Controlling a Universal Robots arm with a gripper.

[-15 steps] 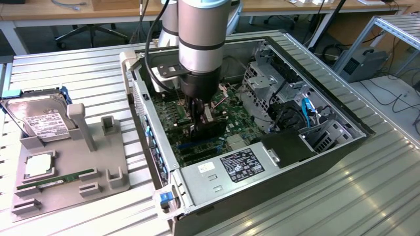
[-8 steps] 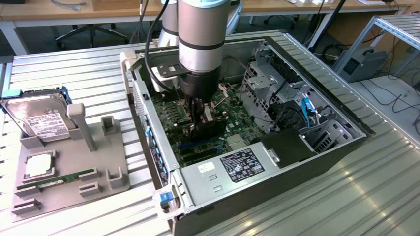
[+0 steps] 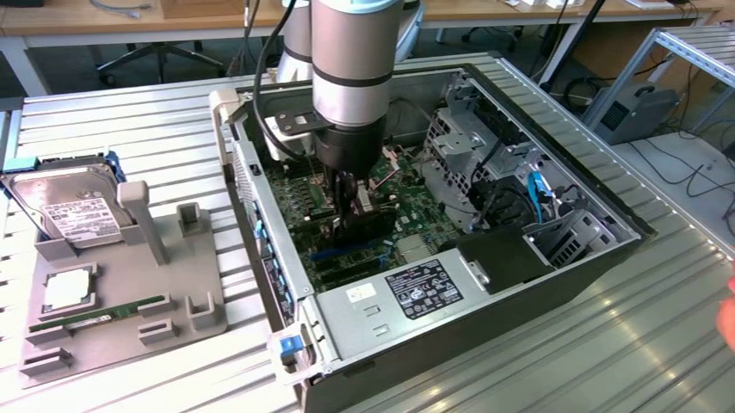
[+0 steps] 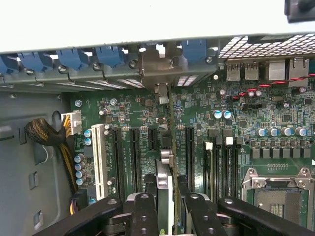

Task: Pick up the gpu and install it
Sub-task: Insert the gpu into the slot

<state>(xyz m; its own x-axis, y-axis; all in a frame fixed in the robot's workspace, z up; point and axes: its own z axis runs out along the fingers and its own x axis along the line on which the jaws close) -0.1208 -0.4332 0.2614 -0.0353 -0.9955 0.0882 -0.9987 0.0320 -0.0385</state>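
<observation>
A ribbed metal counter (image 3: 138,120) carries an open computer case (image 3: 597,258) lying on its side, with wooden desks and office chairs behind it at twelve o'clock in the exterior view; inside the case lies a green motherboard (image 4: 275,118), its rows of black expansion slots (image 4: 134,157) and one white slot (image 4: 98,157) running toward the rear wall with its blue clips (image 4: 74,58); the robot arm (image 3: 350,60) reaches straight down into the middle of the case; its end effector (image 4: 166,204) is clamped on the gpu (image 4: 165,194), one black finger (image 4: 142,209) on each face of the thin card, which stands on edge; in the wrist view the card runs away from the fingers toward the rear wall, its pale metal bracket (image 4: 162,66) close against the slot openings there, and its lower edge lies along one of the black slots, though whether it is seated I cannot tell; in the exterior view the dark card (image 3: 365,231) hangs just under the arm, above the board; a power supply (image 3: 419,291) with a black label sits at five o'clock from it; at nine o'clock from the case, well apart, a grey fixture tray (image 3: 115,331) holds a silver hard drive (image 3: 71,206), a processor (image 3: 67,288) and a green memory stick (image 3: 98,318).
</observation>
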